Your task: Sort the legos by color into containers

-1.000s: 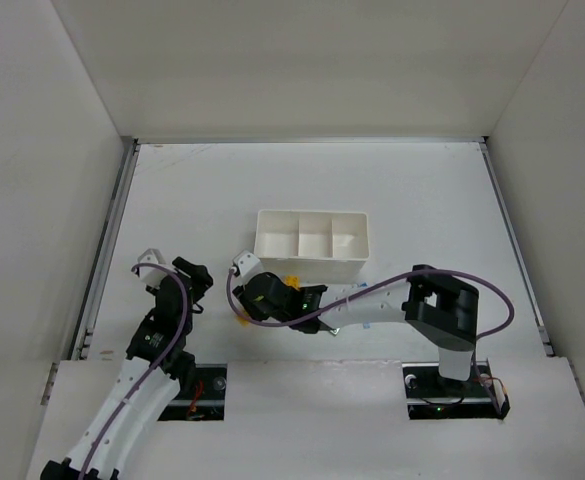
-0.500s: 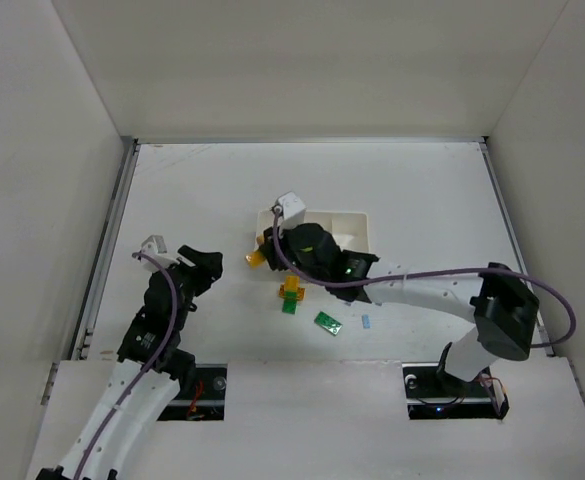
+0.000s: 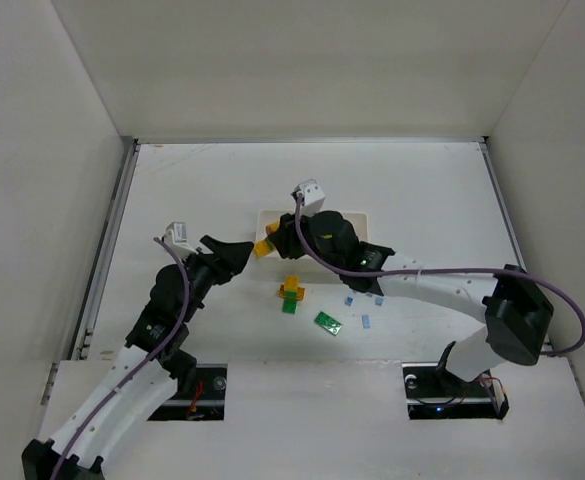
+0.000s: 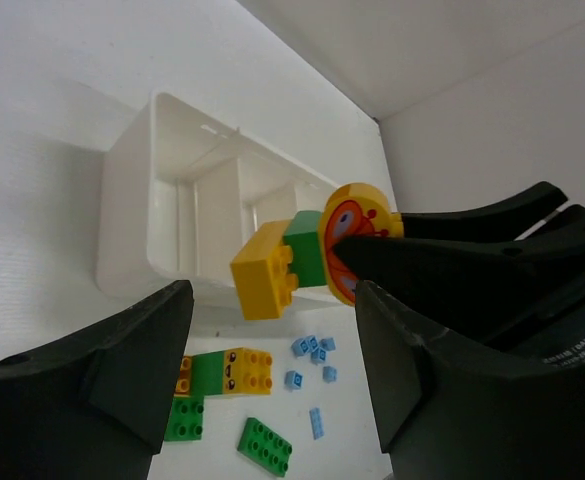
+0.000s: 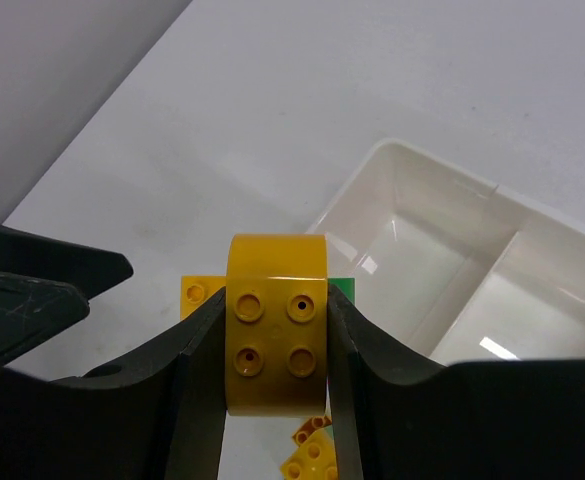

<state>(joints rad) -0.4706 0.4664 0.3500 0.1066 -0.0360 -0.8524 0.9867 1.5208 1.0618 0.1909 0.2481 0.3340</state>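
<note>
My right gripper (image 5: 277,345) is shut on a lego stack (image 5: 277,320): a rounded yellow-orange piece with a green and a yellow brick (image 4: 264,278) joined to it. It holds the stack (image 3: 263,248) in the air off the left end of the white three-compartment containers tray (image 3: 357,218). My left gripper (image 3: 240,252) faces the stack from the left, open, with its fingers (image 4: 132,365) wide on either side of the view. I cannot tell if it touches the stack. More legos lie on the table: a yellow-green cluster (image 3: 292,292), a green plate (image 3: 327,322) and light blue bits (image 3: 350,300).
The right arm (image 3: 422,285) lies across the tray and hides most of it. In the right wrist view the tray (image 5: 452,250) shows bare white compartments. White walls enclose the table on three sides.
The right arm has swung from the table's front up to the tray's left end, carrying the stack. The left arm has reached right toward it, and its jaws have spread wider.
</note>
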